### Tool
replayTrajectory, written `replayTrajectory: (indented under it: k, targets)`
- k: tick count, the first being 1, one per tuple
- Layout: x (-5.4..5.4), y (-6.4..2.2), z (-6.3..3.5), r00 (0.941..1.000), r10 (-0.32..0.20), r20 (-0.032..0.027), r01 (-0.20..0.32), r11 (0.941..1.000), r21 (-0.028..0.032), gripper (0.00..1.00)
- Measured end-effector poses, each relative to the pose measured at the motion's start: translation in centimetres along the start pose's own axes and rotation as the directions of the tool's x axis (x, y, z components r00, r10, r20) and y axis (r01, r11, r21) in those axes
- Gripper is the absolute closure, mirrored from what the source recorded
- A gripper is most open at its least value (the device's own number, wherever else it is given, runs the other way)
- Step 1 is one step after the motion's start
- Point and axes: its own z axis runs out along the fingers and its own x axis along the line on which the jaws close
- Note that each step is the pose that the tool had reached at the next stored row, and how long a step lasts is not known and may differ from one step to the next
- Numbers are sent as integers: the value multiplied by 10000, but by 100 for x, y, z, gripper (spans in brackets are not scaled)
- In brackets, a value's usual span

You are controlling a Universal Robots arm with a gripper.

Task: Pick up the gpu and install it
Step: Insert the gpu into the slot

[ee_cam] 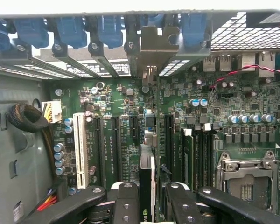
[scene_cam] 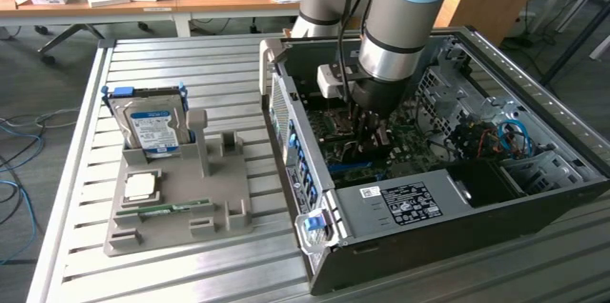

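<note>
My gripper [ee_cam: 147, 198] is shut on the gpu [ee_cam: 148, 172], a thin dark card seen edge-on between the two black fingers [ee_cam: 126, 200]. Its silver bracket [ee_cam: 151, 46] stands against the case's rear slot openings, among the blue clips. The card hangs over the green motherboard [ee_cam: 112, 98], in line with the black expansion slots [ee_cam: 133, 135]. Whether its edge touches a slot I cannot tell. In the exterior view the arm reaches down into the open PC case [scene_cam: 429, 199], with the gripper [scene_cam: 370, 130] low over the board.
Outside the case on the exterior view's left, a grey holder [scene_cam: 228, 210] carries a hard drive with a blue label [scene_cam: 153, 128], a square chip [scene_cam: 141, 186] and a green memory stick [scene_cam: 176, 208]. Inside are a CPU socket [ee_cam: 247, 179], memory slots [ee_cam: 196, 154], and cables [ee_cam: 28, 119].
</note>
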Motion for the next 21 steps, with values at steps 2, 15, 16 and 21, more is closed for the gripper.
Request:
replayTrajectory:
  k: [2, 15, 16, 21]
  targets:
    - [1, -1, 0, 10000, 14, -85, -14, 10000, 4, 74]
    - [2, 0, -21, 9999, 24, -116, -24, 10000, 15, 74]
    - [1, 1, -21, 10000, 24, -83, -24, 10000, 15, 74]
    - [0, 0, -22, 10000, 20, -1, -20, 10000, 16, 74]
